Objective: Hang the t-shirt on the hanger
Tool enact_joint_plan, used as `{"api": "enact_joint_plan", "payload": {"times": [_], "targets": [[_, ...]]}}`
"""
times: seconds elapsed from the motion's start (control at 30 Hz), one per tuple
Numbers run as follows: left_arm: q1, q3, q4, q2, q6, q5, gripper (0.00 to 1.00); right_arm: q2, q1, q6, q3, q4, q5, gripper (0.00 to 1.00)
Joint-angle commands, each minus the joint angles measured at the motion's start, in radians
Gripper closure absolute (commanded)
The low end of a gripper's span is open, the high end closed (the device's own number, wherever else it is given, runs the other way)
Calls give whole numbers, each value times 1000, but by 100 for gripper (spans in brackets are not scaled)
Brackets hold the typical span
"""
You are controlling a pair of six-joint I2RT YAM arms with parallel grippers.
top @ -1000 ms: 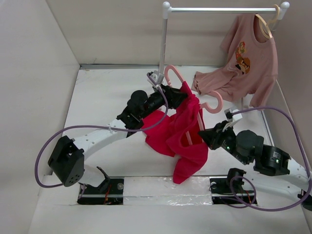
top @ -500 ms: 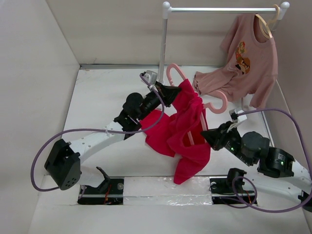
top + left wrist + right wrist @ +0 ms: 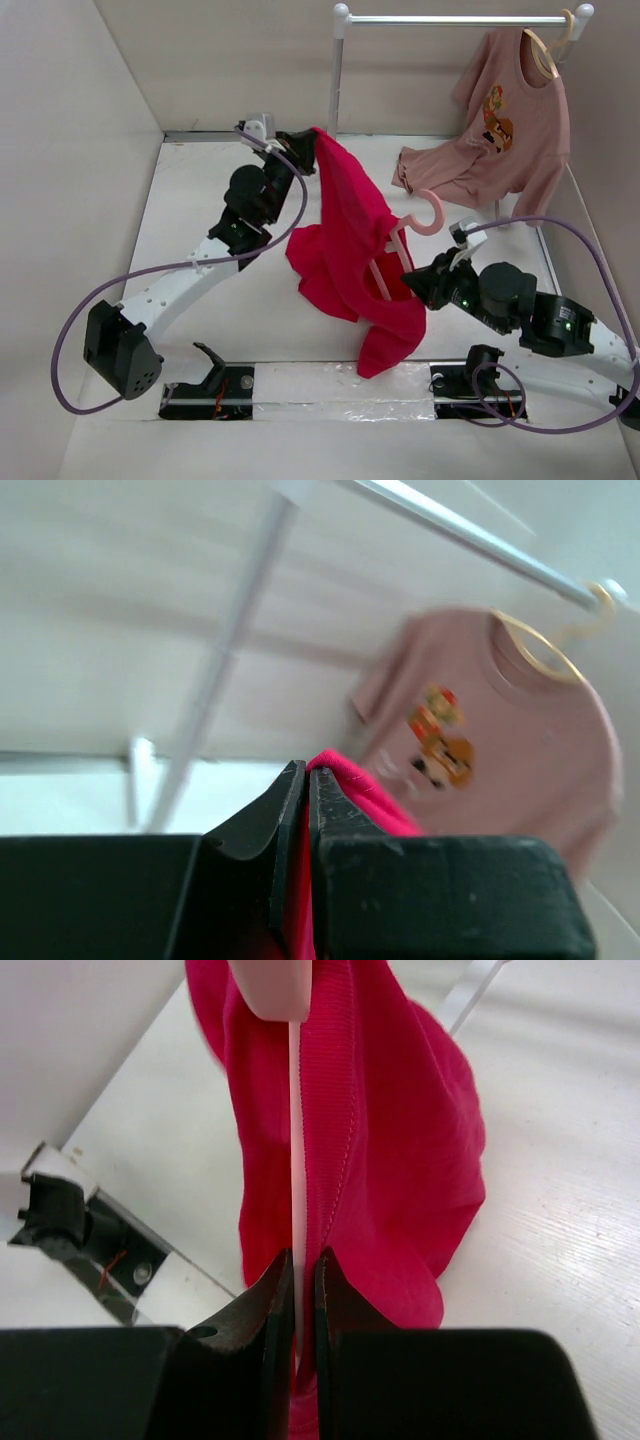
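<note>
- The left pincer (image 3: pixel 308 140), clamped on the red t-shirt (image 3: pixel 350 235), has swung up toward upper centre, probably drawing cloth over the hanger (image 3: pixel 428 212).
- The right pincer (image 3: pixel 408 282), centre right, is shut on the hanger's bar, above the tabletop (image 3: pixel 200 210).
- The rail post (image 3: pixel 335 80) stands just behind, and the pink shirt (image 3: pixel 505 120) hangs at upper right.

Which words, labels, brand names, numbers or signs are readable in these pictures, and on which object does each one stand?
No readable text in any view.
Dusty-pink t-shirt: it bears an orange cartoon print, a picture only; any letters in it are too small and blurred to read.
Red t-shirt and pink hanger: no marking visible.
</note>
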Motion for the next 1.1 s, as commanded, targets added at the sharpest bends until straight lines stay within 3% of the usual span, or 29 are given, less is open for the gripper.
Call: {"api": "enact_joint_plan", "payload": {"times": [0.0, 0.2, 0.53, 0.73, 0.8, 0.87, 1.07], "targets": [[86, 96, -8, 26, 12, -57, 100, 42, -1, -53, 92, 36, -140, 100], [236, 251, -163, 105, -42, -13, 100, 55, -1, -68, 127, 7, -262, 100], [236, 378, -382, 189, -33, -96, 100, 95, -1, -119, 229, -27, -365, 100], [209, 98, -267, 42, -206, -81, 100, 114, -1, -180, 411, -62, -190, 100], [209, -16, -254, -44, -264, -82, 95, 128, -1, -195, 472, -91, -101, 100], [209, -142, -176, -117, -295, -76, 98, 162, -1, -203, 503, -135, -35, 100], [199, -258, -122, -355, -350, -19, 100, 239, -1, -214, 516, -175, 51, 100]]}}
